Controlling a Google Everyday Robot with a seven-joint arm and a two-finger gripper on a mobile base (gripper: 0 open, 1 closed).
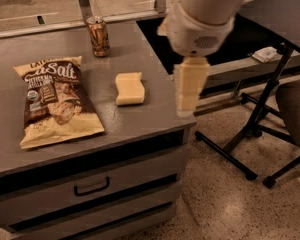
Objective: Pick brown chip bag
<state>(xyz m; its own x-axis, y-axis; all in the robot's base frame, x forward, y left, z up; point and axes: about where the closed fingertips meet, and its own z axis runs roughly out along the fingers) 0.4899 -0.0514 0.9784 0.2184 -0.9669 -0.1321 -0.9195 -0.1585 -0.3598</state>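
Arm: a bulky white housing (205, 19) comes in from the top of the view, above the right edge of the grey countertop (157, 111).
Gripper: the gripper (191, 86) hangs down at a slight tilt from that housing as a pale, blurred slab over the counter's right edge, near the front corner and held above the surface.
Gripper state: cannot tell whether it is spread or closed; it holds nothing.
Brown chip bag: the brown chip bag (55, 101) lies flat on the left part of the countertop, label up, well apart from the gripper.
Sponge: a pale yellow sponge (129, 88) lies flat between the bag and the gripper, touching neither.
Can: a brown drink can (98, 36) stands upright at the back of the counter, behind the bag's top right corner.
Below: a drawer with a dark handle (91, 187).
Right side: a black folding stand (257, 124) on the speckled floor.
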